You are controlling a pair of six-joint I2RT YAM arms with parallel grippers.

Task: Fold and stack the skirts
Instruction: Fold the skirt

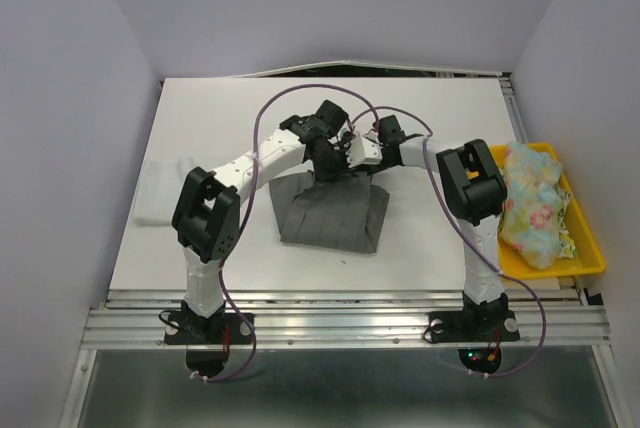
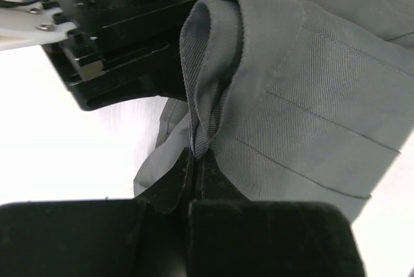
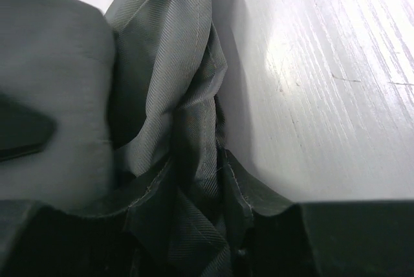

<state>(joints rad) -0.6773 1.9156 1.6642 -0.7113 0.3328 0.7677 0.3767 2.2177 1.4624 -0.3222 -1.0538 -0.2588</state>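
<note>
Grey skirt (image 1: pixel 335 213) limp, light (judged slippery); left jaws pinch its stitched edge, best hold; right jaws unclear

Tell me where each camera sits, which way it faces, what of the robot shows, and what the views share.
Top external: above and behind the arms, looking down at the table; the left arm and right arm show whole.
Left wrist: on the left arm, looking along the left gripper, shut on a fold of the grey skirt.
Right wrist: on the right arm, close against bunched skirt and table; the right gripper shows as dark fingers along the bottom.
Shared: all three show the grey skirt.
</note>
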